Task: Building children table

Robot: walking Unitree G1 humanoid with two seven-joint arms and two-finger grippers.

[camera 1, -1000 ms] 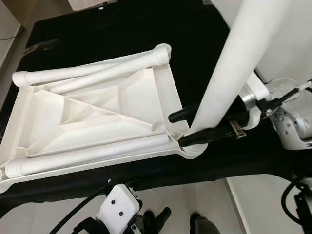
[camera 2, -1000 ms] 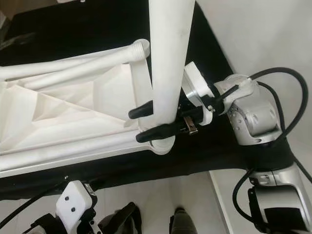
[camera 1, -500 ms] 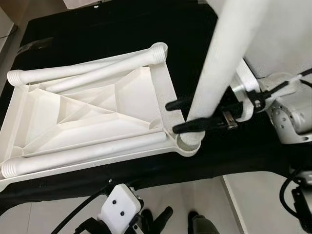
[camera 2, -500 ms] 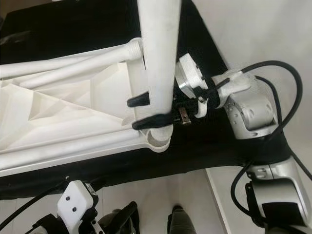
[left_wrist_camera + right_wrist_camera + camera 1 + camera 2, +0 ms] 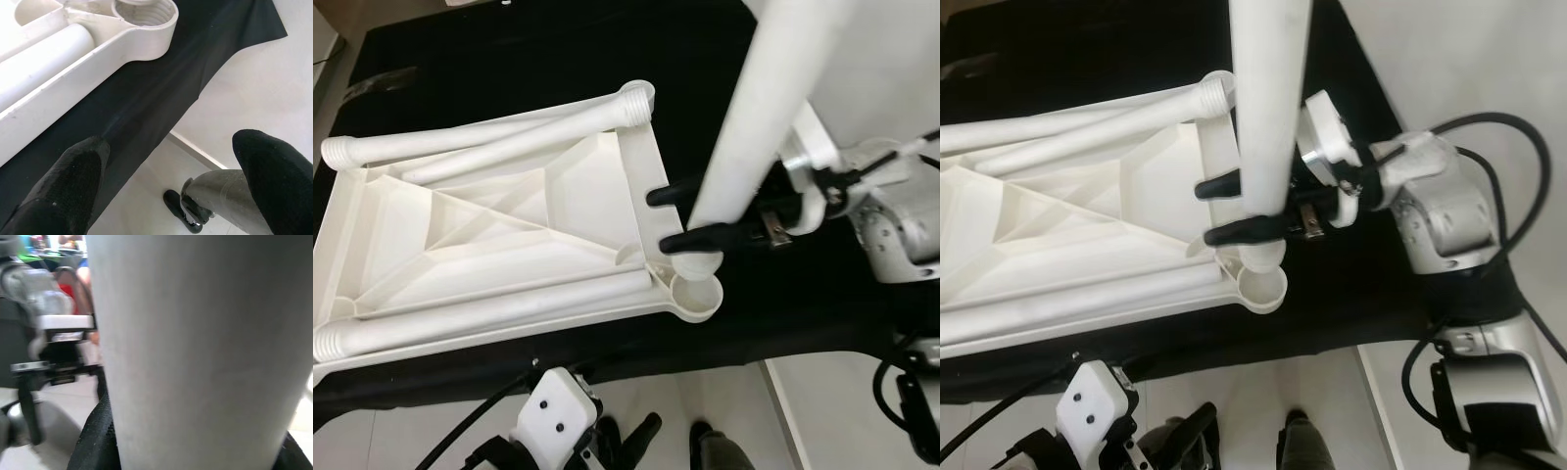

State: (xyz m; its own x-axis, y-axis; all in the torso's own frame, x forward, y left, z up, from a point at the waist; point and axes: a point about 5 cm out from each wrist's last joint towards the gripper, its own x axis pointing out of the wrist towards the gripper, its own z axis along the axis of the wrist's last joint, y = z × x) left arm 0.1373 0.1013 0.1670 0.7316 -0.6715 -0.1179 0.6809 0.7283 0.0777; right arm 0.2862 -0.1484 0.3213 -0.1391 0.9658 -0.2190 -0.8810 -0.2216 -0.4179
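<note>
A white plastic table top [image 5: 499, 230] lies upside down on a black cloth. My right gripper [image 5: 661, 219] is shut on a white table leg [image 5: 754, 127] and holds it nearly upright. The leg's lower end [image 5: 1261, 257] hangs just above and beside the round threaded corner socket [image 5: 697, 299], whose opening shows empty. Close up, the same leg [image 5: 195, 352] stands between the right gripper's fingers. Three more legs [image 5: 489, 308] lie loose in the table top. My left gripper [image 5: 171, 186] hangs open below the table's front edge, near that socket [image 5: 142, 12].
The black cloth [image 5: 558, 59] covers the whole work surface and drapes over its front edge [image 5: 161, 93]. Pale floor tiles [image 5: 832, 411] lie below and to the right. A grey leg and dark foot [image 5: 195, 215] stand on the floor under the left gripper.
The leg's lower end sat on the corner socket before. It has come up and off it, and the socket's opening now shows. The left arm has not moved.
</note>
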